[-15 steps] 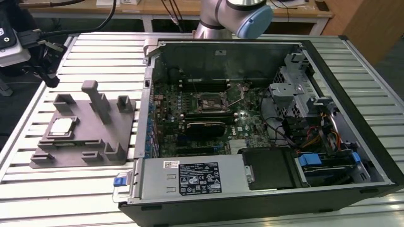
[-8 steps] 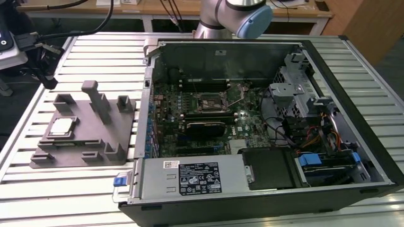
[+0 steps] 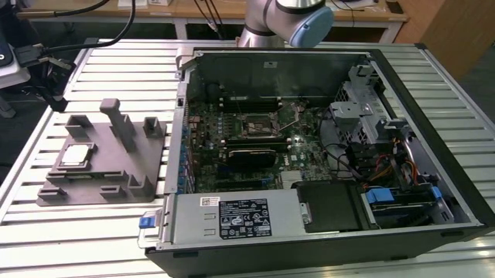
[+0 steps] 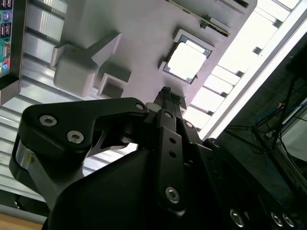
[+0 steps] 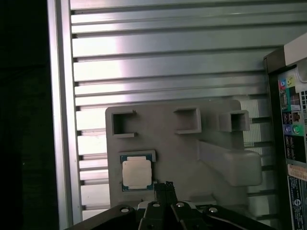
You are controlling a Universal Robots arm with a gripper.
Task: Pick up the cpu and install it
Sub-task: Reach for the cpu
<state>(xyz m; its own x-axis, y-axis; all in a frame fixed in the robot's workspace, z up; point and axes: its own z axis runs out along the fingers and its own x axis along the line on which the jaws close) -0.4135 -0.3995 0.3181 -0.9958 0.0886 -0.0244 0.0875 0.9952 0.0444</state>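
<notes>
— Checking the black two-fingered gripper (image 4: 167, 92) first: how do its fingers stand?

— Pressed together, tip against tip, with nothing pinched between them. Both wrist views show the same.

— And the small flat square cpu with the shiny silver-grey metal top (image 3: 76, 155)?

— It lies flat in a shallow square pocket of the pale grey plastic fixture plate (image 3: 116, 168). The pocket is on the side of the plate away from the computer, toward the exterior view's left. The chip is not picked up and nothing touches it.

— How close is the gripper to it?

— In both wrist views the closed tips sit near one corner of the cpu (image 5: 136, 173), apart from it, over bare grey plate (image 5: 177, 153). The tips do not touch the plate; they are well above it.

— Where does the plate stand?

— It stands on the slatted aluminium table (image 3: 116, 69), just beside the open black computer case (image 3: 325, 255). The case lies on its side with the green motherboard (image 3: 309, 147) facing up.

— What shows on the board?

— The square metal-framed socket (image 3: 259, 124) sits near the board's middle. A black rectangular block (image 3: 251, 156) lies just beside it, on the side toward the silver power supply box (image 3: 232, 217).

— Anything else on the plate?

— Several raised, open-topped pockets line its edges, and a tall grey upright post (image 3: 116, 119) rises between the cpu's pocket and the case.

— And the arm?

— The grey robot arm with a pale blue joint cap (image 3: 309, 26) stands at the far edge of the table, behind the case.
</notes>
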